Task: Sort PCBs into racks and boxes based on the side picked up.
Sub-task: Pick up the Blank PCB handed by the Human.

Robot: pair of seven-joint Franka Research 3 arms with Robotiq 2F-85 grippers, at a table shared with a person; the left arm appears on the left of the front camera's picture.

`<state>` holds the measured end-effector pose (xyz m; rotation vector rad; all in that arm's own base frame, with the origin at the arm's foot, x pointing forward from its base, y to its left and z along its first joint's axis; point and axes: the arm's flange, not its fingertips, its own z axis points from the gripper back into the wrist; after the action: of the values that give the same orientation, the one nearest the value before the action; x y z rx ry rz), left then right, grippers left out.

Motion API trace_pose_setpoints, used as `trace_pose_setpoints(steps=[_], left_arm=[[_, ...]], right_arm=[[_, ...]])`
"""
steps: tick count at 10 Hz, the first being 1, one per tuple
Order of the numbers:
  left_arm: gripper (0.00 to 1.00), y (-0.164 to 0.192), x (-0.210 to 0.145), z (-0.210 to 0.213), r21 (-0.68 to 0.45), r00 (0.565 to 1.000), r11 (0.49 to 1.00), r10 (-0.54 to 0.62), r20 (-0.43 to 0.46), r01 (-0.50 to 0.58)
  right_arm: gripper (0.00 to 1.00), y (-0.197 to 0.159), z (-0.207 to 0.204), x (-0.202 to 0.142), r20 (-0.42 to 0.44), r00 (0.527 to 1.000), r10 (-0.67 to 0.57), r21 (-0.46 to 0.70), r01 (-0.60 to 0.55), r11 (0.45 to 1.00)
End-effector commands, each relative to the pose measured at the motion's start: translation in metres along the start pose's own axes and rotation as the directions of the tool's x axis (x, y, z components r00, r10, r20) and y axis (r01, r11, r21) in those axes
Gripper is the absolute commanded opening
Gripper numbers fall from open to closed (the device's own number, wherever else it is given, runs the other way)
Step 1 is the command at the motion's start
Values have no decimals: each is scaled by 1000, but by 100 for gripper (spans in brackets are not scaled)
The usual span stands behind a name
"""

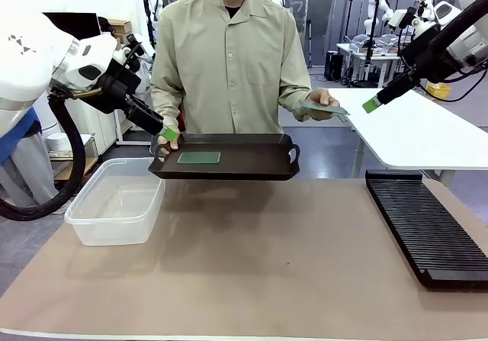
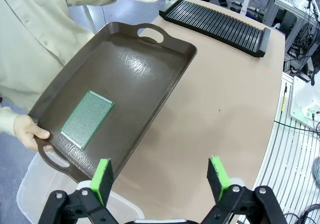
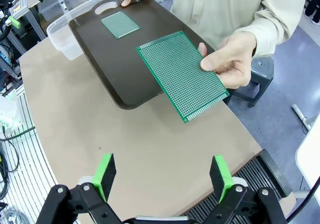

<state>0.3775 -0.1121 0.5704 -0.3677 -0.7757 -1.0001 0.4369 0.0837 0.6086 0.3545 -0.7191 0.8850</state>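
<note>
**A:** Where are the boards right now?

**B:** One PCB (image 1: 199, 158) lies flat on the tray (image 1: 252, 169). The person (image 1: 229, 59) holds that tray up by one end at 12 o'clock, over the table (image 1: 267, 272). The other PCB (image 3: 181, 75) is pinched in their free hand (image 3: 235, 58), stuck out toward 1 o'clock.

**A:** And the grippers?

**B:** Both are spread wide and carrying nothing. The left gripper (image 2: 160, 176) hangs just beside the tray's 9 o'clock end. The right gripper (image 3: 163, 173) hovers at 2 o'clock, clear of the other PCB. The box (image 1: 91, 230) sits at 8 o'clock and the rack (image 1: 427, 226) at 4.
</note>
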Motion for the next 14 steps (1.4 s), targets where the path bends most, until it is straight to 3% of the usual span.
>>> trace_pose_setpoints(steps=[1,6,8,11,14], left_arm=[[100,0,-1,0,-5,1000,1000,-5,-3,5],[100,0,-1,0,-5,1000,1000,-5,-3,5],[100,0,-1,0,-5,1000,1000,-5,-3,5],[100,0,-1,0,-5,1000,1000,-5,-3,5],[100,0,-1,0,-5,1000,1000,-5,-3,5]], right_arm=[[100,-1,2,0,-2,1000,-3,12,3,1000],[100,0,0,0,0,1000,0,0,0,1000],[100,-15,2,6,34,989,-147,26,147,989],[100,-46,9,13,-14,901,-434,109,433,895],[100,-86,4,3,-70,765,-641,218,638,738]])
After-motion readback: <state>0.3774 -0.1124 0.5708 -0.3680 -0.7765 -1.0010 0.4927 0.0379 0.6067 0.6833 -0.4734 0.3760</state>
